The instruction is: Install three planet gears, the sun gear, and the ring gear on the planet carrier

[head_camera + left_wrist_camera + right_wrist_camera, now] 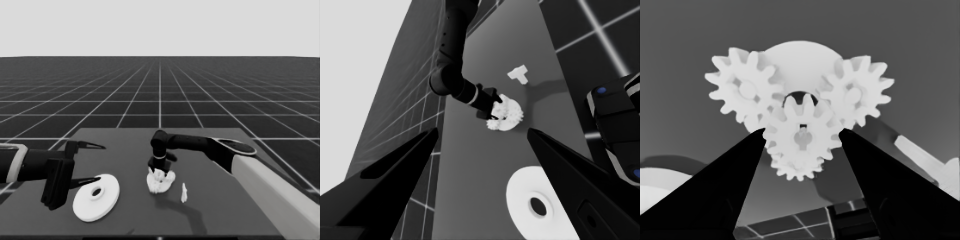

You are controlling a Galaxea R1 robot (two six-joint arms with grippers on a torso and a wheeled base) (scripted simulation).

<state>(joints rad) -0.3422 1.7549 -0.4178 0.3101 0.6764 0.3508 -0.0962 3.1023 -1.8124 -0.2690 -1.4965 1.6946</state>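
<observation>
The left gripper (95, 163) waits open at the table's left end, above the larger round part (96, 197). Mid-table, the right gripper (159, 172) clamps a small gear (801, 136) over the smaller round part (799, 61), where three gears (746, 89) sit. A thin white piece (184, 193) lies just right.

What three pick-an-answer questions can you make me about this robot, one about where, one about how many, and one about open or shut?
1. Where is the right tool?
A. At the gears
B. On the floor
C. Above the horizon
2. How many arms show in the head view?
A. One
B. Two
C. Three
3. The left tool is:
A. Open
B. Shut on a gear
C. Out of sight

Answers: A, it hangs right over the gear cluster; B, one arm comes from each side; A, its fingers stand wide apart, holding nothing.
</observation>
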